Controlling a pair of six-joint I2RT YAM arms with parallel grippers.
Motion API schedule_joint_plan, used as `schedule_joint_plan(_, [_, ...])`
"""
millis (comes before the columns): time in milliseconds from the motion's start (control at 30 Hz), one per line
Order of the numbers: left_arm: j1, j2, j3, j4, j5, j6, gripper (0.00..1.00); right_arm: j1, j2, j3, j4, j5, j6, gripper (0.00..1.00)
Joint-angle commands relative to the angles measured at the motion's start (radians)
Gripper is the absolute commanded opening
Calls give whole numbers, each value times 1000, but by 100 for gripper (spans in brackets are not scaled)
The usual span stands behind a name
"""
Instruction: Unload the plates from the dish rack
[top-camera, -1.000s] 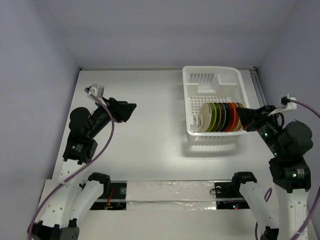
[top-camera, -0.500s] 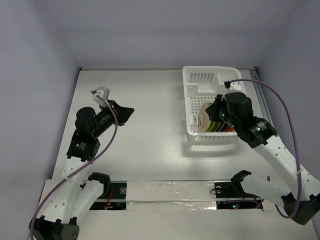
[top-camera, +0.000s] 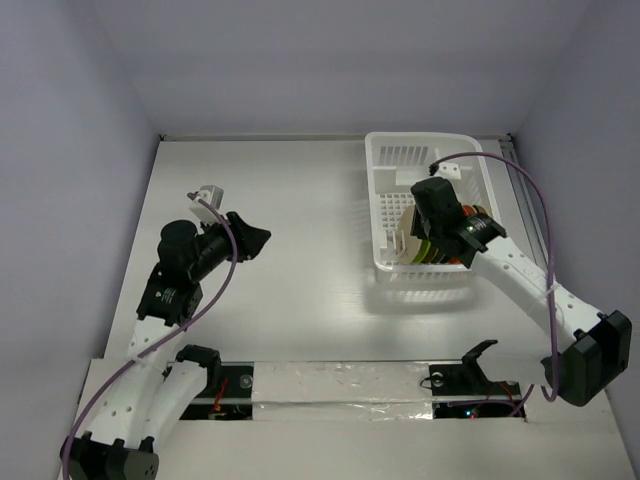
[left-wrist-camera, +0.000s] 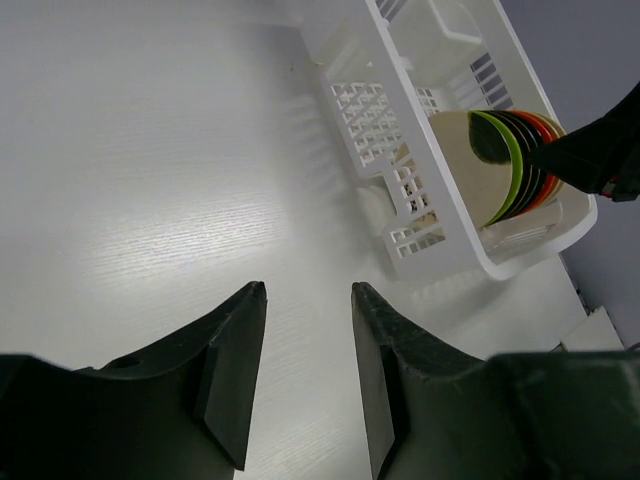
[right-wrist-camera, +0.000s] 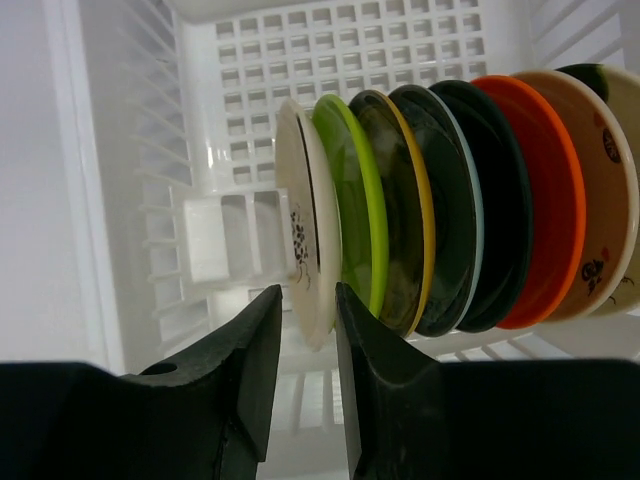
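Note:
The white dish rack stands at the far right of the table with a row of plates on edge in its near end. In the right wrist view the row runs from a cream plate through a lime green plate, dark plates and an orange-red plate to a tan plate. My right gripper is open with the cream plate's rim between its fingers, small gaps on both sides. My left gripper is open and empty over bare table, left of the rack.
The rack's far half holds no plates. The table's back edge meets a wall behind the rack. My right arm reaches over the rack's near right corner. The left arm sits at the table's left middle.
My right arm swung in from the rack's right side to above the plates, its gripper now astride the cream plate. My left gripper shifted slightly right and nearer.

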Motion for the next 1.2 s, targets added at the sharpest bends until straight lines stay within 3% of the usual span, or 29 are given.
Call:
schedule_joint_plan(0, [-12,-39,13,-23,19,17,37,3,46,65,-7,83,4,34])
schedule_joint_plan(167, [-22,-52,7,-34,-22,57,41,3,110,92,5,119,-15,33])
schedule_joint_plan(433, [-41,-51,-8,-11,23,59,43,3,204,122,-47,209,1,29])
schedule_joint_plan(933, [-59,-83,-10,-13,17,56,43,14,280,227,-160,263,-70,0])
schedule_joint_plan(1167, [-78,-95,-11,-16,3,51,44,63,282,300,-217,312,-76,0])
